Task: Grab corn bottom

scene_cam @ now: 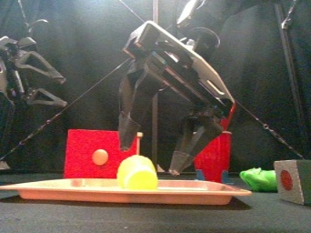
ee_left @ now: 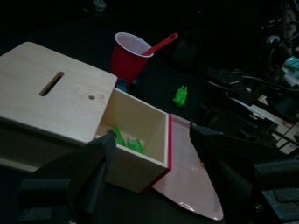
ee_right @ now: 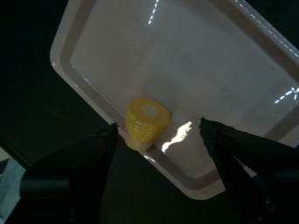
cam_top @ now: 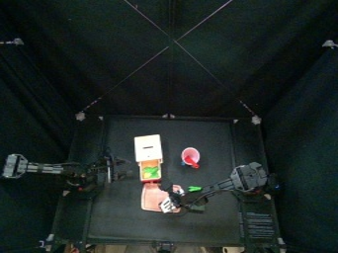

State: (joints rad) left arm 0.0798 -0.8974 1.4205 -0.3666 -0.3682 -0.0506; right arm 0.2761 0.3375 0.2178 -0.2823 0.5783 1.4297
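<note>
The corn (ee_right: 146, 121), a small yellow piece, lies on the salmon-pink tray (ee_right: 222, 61) close to its rim. In the front view the corn (scene_cam: 137, 171) stands on the tray (scene_cam: 73, 189). My right gripper (scene_cam: 155, 155) hangs just above it, open, one jaw on each side of the corn and nothing held. In its wrist view the right gripper (ee_right: 163, 140) has the corn just ahead of the gap. My left gripper (ee_left: 163, 166) rests open at the table's left, beside the wooden box (ee_left: 52, 96).
A red cup (ee_left: 135, 57) with a red stick in it stands to the right of the box. A small green item (ee_left: 181, 94) lies on the table between cup and tray. A grey cube (scene_cam: 292, 180) with a red dot sits at the front right.
</note>
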